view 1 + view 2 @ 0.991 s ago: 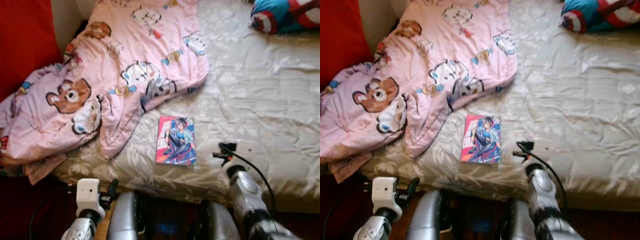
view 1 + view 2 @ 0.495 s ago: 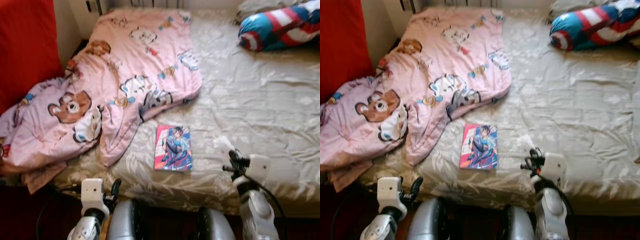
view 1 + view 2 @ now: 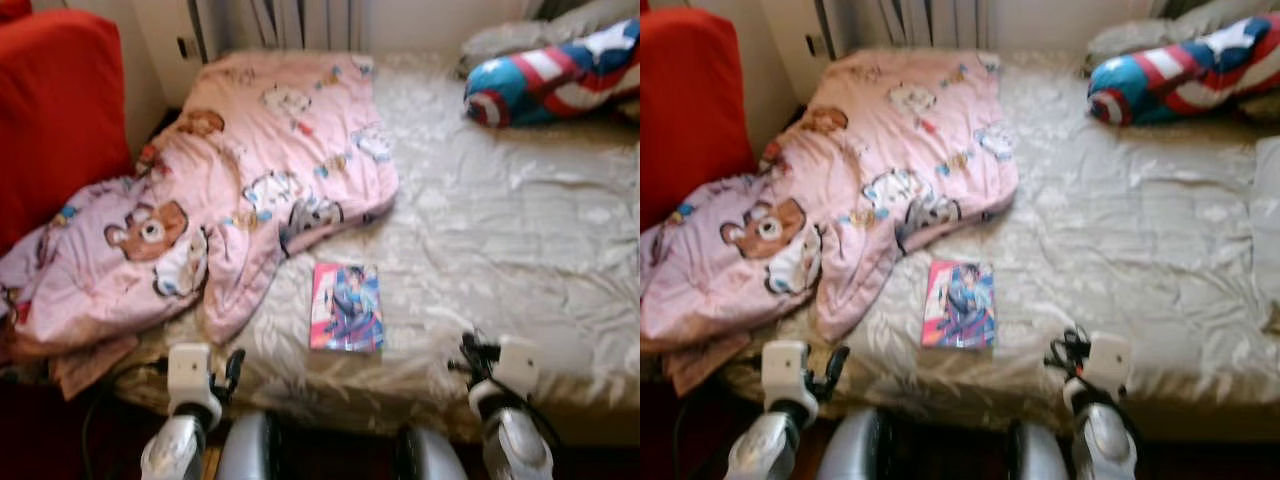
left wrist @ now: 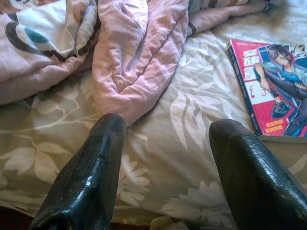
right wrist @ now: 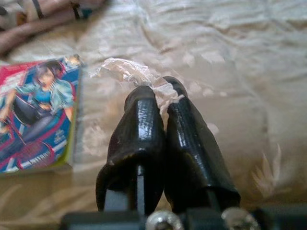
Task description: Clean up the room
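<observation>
While the head cam is a bit blurred, the R gripper reads clearly in its wrist view: fingers pressed together, pinching a scrap of crinkled clear wrapper at the tips. It sits above the bed near the front edge, just beside the comic book, which lies flat on the leaf-print sheet, cover up. L gripper is low at the bed's front edge w/ fingers spread apart, nothing between them; it looks at the sheet, w/ a fold of the pink cartoon blanket just ahead and the book off to one side. Blanket is bunched over the bed's left half, spilling over the left edge next to a red chair. Blue/red/white star-print pillow lies at the far right corner.
</observation>
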Robot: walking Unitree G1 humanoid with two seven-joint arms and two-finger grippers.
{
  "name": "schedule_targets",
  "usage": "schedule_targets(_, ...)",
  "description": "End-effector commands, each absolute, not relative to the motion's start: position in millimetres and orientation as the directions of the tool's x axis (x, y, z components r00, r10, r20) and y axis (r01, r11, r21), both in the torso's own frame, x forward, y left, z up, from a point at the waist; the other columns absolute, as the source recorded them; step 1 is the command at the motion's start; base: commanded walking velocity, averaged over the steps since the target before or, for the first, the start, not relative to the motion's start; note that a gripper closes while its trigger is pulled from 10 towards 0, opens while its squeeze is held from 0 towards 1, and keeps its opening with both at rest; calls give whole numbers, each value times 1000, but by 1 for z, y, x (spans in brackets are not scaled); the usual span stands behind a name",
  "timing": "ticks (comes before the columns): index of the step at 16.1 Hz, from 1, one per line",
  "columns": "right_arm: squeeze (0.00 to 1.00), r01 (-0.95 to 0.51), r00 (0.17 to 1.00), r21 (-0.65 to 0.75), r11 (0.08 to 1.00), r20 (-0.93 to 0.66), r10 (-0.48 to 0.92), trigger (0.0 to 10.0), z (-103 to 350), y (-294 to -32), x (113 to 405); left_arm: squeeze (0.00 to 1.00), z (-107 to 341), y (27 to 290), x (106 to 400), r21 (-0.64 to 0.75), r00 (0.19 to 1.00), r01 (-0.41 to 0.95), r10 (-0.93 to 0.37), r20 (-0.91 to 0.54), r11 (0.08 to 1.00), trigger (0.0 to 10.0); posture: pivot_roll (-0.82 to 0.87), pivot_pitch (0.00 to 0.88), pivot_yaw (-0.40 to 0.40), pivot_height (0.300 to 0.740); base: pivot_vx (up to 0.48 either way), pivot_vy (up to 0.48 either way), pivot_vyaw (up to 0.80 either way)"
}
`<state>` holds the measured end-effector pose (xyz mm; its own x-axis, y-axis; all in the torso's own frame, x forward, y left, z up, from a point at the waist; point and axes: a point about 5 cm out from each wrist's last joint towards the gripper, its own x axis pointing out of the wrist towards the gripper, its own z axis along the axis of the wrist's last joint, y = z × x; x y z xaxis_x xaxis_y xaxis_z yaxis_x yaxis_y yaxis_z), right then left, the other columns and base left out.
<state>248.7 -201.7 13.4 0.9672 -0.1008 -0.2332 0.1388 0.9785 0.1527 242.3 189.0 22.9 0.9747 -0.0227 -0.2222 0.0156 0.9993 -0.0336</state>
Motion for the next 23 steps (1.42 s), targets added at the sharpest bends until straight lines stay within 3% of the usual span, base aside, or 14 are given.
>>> schedule_targets(1,0,171,939,145,975,-323,-116,10000,-4,-208,240,0,16,190,241,-24,966,27,-32,-255,999,10000,8,109,11,645,0,0,0)
schedule_targets(8,0,201,863,104,974,-489,-126,10000,-36,-215,223,0,-14,207,238,-3,918,6,-7,-397,1000,10000,21,95,9,693,0,0,0)
schedule_targets(15,0,186,715,82,979,-694,-78,10000,-70,-209,194,0,-57,204,208,13,784,4,5,-620,1000,10000,15,81,9,698,0,0,0)
schedule_targets(20,0,195,577,17,981,-810,-101,10000,-92,-216,150,0,-69,210,195,41,702,22,13,-712,999,10000,8,82,19,728,0,0,0)
schedule_targets(23,0,213,546,33,976,-833,-91,10000,-97,-215,135,0,-71,216,191,51,684,4,34,-729,999,10000,4,88,26,740,0,0,0)
